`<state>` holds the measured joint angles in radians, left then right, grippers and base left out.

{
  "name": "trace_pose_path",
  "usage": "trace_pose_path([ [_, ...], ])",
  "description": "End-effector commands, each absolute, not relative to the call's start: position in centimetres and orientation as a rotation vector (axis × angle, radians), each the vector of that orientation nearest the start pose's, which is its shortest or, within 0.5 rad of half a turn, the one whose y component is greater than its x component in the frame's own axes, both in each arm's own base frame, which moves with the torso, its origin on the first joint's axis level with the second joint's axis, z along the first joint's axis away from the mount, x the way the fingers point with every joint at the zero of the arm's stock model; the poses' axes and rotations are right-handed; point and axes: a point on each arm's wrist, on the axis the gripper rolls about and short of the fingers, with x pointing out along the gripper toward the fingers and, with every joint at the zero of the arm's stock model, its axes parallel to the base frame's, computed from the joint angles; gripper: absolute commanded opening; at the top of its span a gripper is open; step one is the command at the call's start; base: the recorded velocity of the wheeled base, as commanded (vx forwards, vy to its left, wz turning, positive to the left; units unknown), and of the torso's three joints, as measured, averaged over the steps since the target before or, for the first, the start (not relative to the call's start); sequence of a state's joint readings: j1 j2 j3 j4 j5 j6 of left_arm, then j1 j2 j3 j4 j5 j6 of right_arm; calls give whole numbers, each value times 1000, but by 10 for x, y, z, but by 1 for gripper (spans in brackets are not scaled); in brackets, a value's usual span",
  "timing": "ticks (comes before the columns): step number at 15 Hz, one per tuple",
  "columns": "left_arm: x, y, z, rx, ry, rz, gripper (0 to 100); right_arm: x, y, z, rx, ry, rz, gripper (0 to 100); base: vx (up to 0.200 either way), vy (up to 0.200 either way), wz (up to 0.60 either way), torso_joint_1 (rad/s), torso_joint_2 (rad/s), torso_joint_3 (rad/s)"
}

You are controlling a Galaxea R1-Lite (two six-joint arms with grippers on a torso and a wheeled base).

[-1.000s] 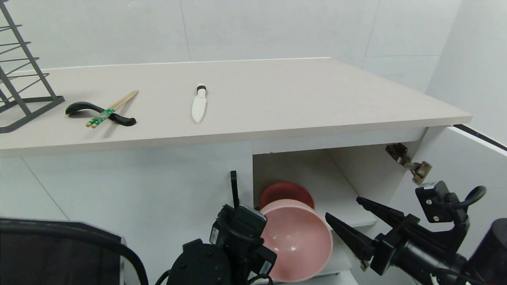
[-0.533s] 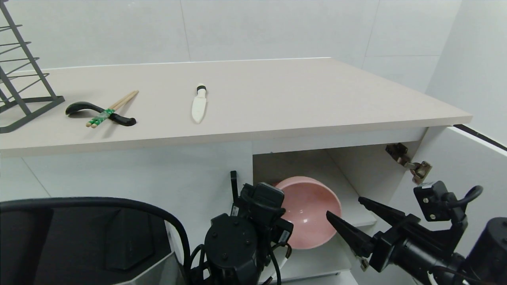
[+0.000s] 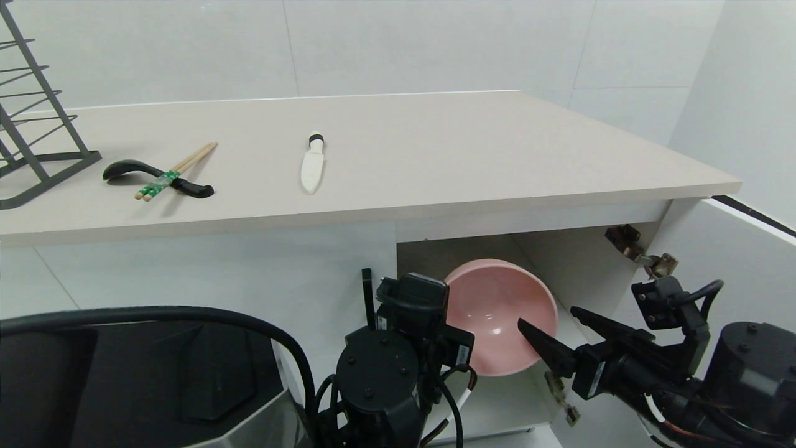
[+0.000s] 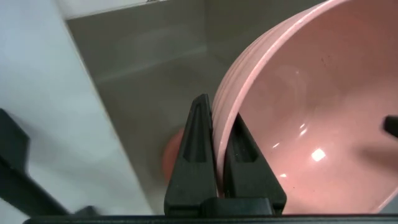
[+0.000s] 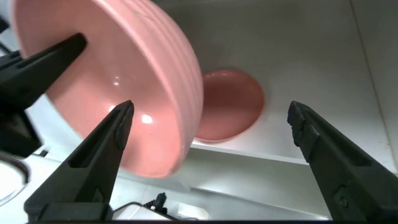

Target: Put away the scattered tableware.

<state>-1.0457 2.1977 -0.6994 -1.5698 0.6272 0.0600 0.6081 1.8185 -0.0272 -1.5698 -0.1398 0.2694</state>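
**Pink bowl held at the open cabinet, cutlery on the surface**

Your left claw [image 4: 217, 124] is clamped on the rim of the pink bowl [image 3: 500, 314]. One finger [image 4: 196, 155] is on the outside of the wall and the other is on the inside. The bowl is tilted on its edge, so that its hollow faces the near side and a little to the right. It hangs in the mouth of the open cabinet [image 3: 460, 249], under the right part of the surface [image 3: 435, 155].

Your right claw [image 3: 548, 320] is spread wide and grips nothing. It is just to the right of the bowl, and its left finger tip is in front of the bowl's right edge. I cannot tell if it touches the bowl.

Inside the cabinet a red plate [image 5: 227, 106] lies flat on the shelf [image 5: 311, 124], farther in than the bowl. From the right wrist view the bowl covers part of the plate, and I cannot tell whether the two touch. The cabinet door [image 3: 727, 249] stands open at the right.

On the surface a white knife [image 3: 313, 165] lies near the middle, with its handle to the far side. Well to the left of it a black spoon [image 3: 124, 169] lies with a pair of chopsticks [image 3: 177, 169] across its handle. A wire rack [image 3: 31, 124] stands at the far left.
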Motion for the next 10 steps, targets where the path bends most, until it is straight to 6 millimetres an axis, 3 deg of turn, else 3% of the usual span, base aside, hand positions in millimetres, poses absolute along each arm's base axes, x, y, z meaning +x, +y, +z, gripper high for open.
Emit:
trace_pose_path([
  [1,194,-310,78,-20,-55,-421,0,174,117,80,181,274,432,100,0,0,0,0,0,0],
  [8,185,-317,71,-56,-29,-454,0,175,117,83,186,260,434,100,0,0,0,0,0,0],
  [9,185,-317,71,-56,-29,-454,0,175,117,83,188,259,434,0,0,0,0,0,0,0],
  [10,185,-317,71,-64,-28,-453,0,174,118,83,186,260,439,0,0,0,0,0,0,0],
])
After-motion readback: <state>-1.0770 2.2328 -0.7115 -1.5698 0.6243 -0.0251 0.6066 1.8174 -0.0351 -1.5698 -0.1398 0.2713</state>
